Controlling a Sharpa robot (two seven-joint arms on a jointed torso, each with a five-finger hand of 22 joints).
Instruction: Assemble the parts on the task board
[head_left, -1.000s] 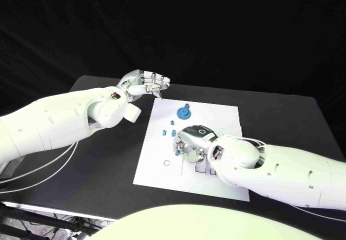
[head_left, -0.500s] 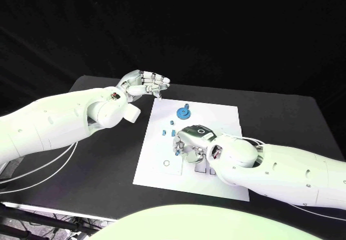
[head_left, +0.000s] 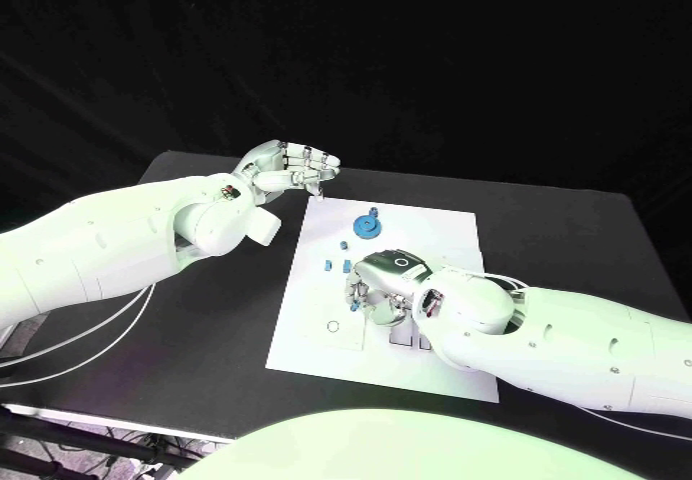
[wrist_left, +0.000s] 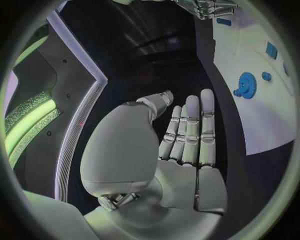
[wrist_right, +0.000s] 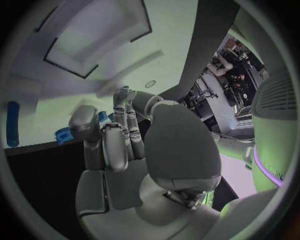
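Observation:
The white task board lies in the middle of the black table. A blue gear stands near its far end, and small blue parts lie just below it. My right hand hangs over the board's middle with its fingers curled over a small blue part; whether they grip it is hidden. A blue toothed part and a long blue peg lie beside that hand. My left hand hovers off the board's far left corner, with straight fingers and nothing in it.
Dark slots and a small round hole mark the board's near end. Bare black table lies on both sides of the board. From the left wrist, the gear and another small part show on the board.

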